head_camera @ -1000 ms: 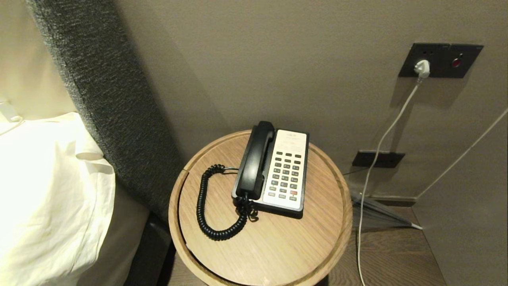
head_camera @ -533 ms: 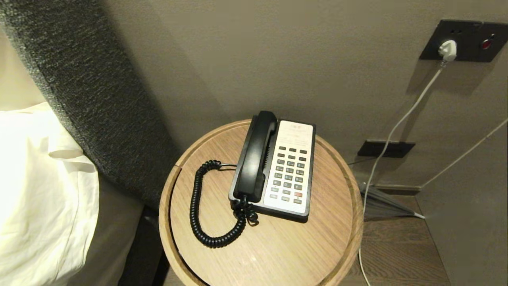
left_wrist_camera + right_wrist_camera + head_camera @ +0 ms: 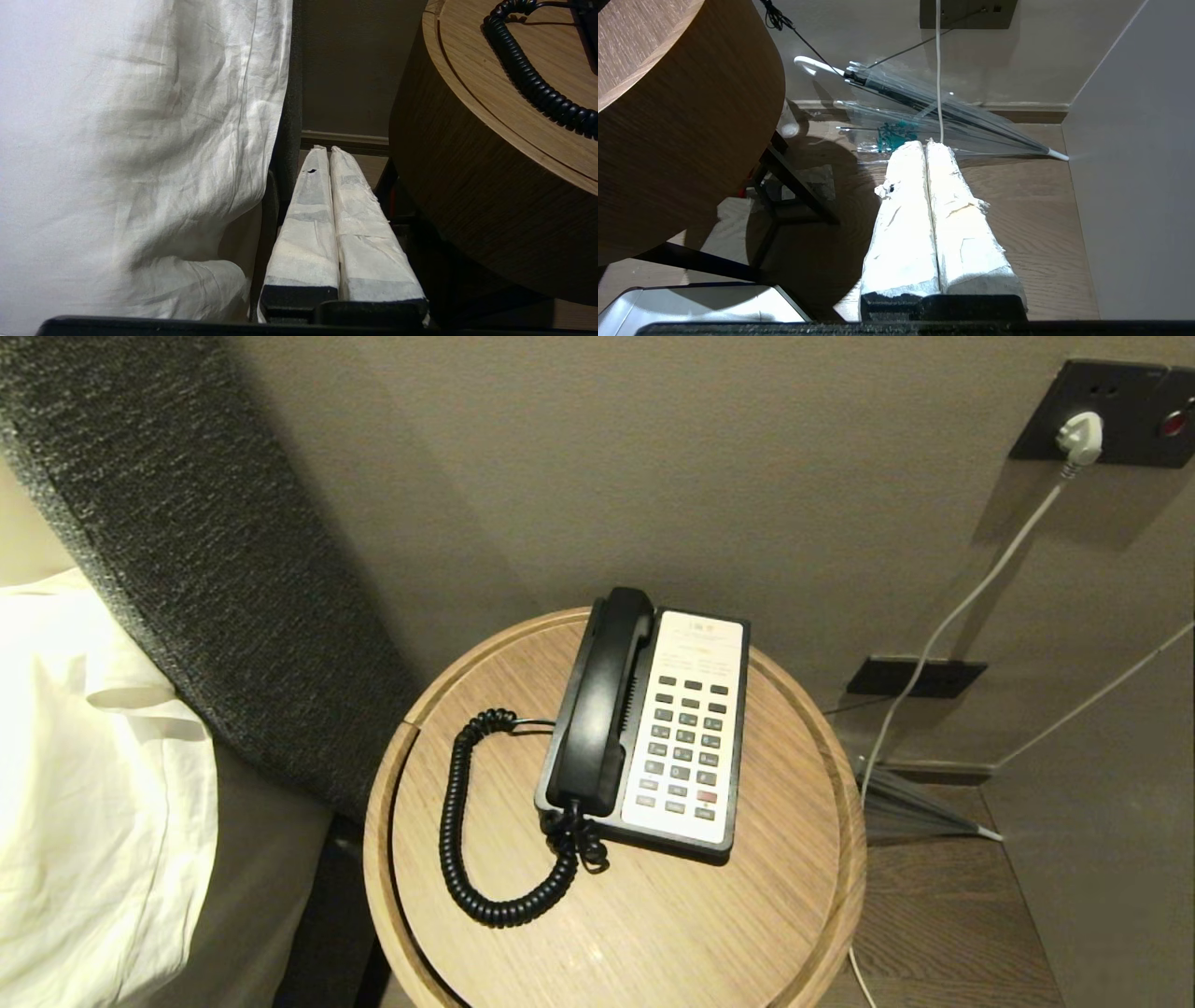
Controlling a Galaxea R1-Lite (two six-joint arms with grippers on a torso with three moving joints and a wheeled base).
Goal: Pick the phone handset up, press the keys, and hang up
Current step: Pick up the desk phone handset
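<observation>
step in hand: the approach, as i judge it; nothing is lifted, the phone handset [image 3: 602, 700] lies in its cradle and no arm shows in the head view.
bed: white creased linen [image 3: 140, 140] hangs just beside the left gripper [image 3: 326, 150], on the side away from the desk; soft, wrinkled cloth.
headboard: dark grey, coarse woven panel [image 3: 187, 541] rising between bed and wall.
desk: round, light oak grain, a raised rim [image 3: 845, 859] and a thin groove inside it; its curved side wall stands near both grippers, and its top lies above them.
phone base: flat black-rimmed slab [image 3: 738, 728] with a white faceplate, up on the desk, well apart from either gripper.
phone handset: long glossy black plastic, thick rounded ends, lying along the base's left side.
coiled cord: black springy loop [image 3: 457, 821] on the wood, running to the handset's near end.
keys: small dark grey rectangles [image 3: 686, 747] in a grid, one red, just beside the handset.
left gripper: clenched, empty, two white-wrapped fingers pressed together, low between bed and desk.
right gripper: [image 3: 925, 143] clenched too, empty, its ragged white wrap over the wood floor [image 3: 1041, 224], a clear folded umbrella [image 3: 924, 107] ahead of its tips.
next move: i judge one gripper must rise to the desk top, spread its fingers and come across the handset's narrow middle, minding the cord.
</observation>
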